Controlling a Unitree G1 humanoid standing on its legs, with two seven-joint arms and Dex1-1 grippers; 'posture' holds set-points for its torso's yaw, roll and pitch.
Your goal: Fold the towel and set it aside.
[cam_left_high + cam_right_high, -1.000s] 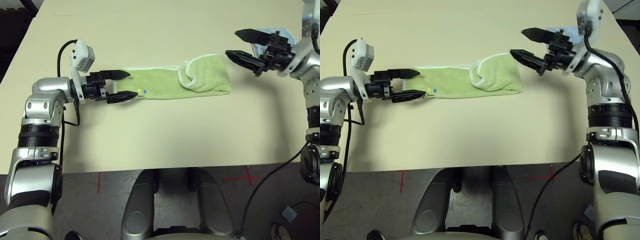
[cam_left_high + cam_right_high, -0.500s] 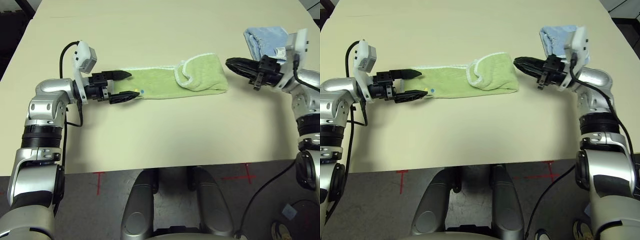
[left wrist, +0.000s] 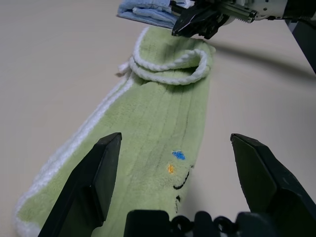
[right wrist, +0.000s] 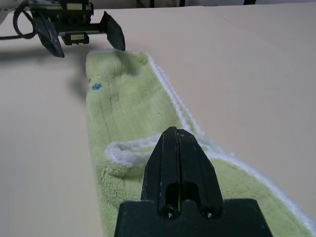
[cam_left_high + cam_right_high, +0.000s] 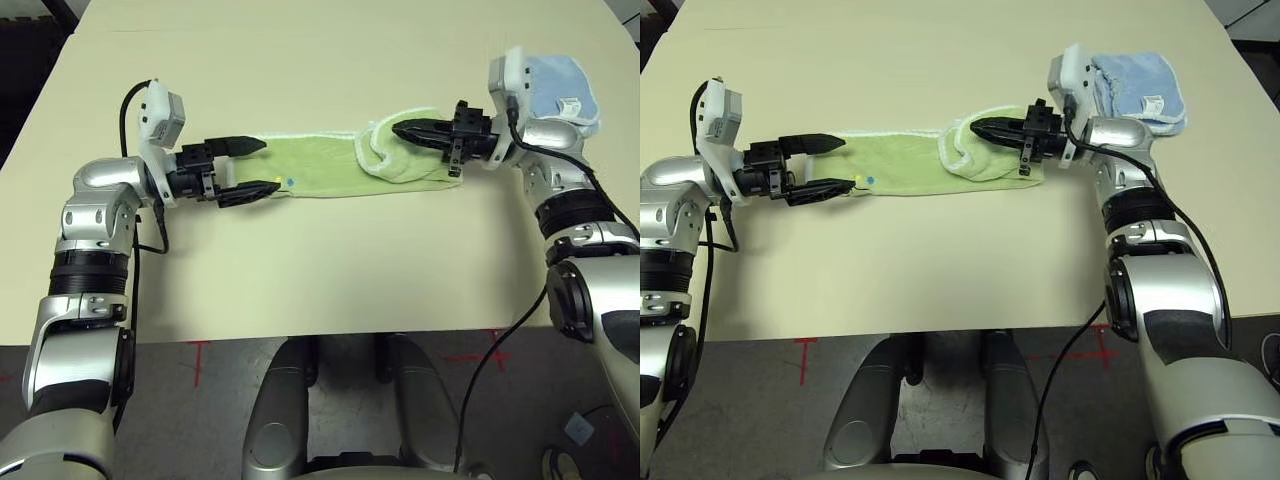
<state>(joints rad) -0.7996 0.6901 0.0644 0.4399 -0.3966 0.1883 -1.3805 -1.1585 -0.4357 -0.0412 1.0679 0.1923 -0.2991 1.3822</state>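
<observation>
Seeing no readable writing on my towel [image 5: 340, 165]; left gripper [image 5: 253, 166] gapes wide around its embroidered end, right gripper [image 5: 399, 131] pinched closed, empty, over the bunched end.

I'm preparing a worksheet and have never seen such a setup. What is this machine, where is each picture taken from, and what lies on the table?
It is a humanoid robot with two silver arms at a table. Two pictures come from cameras in its head, looking down; the other two from a camera on each wrist. A light green towel, folded into a long strip, lies between the arms; a folded light blue towel lies behind the right arm. The left end effector is open at one end of the green towel. The right end effector is shut, over the other end, holding nothing.
</observation>
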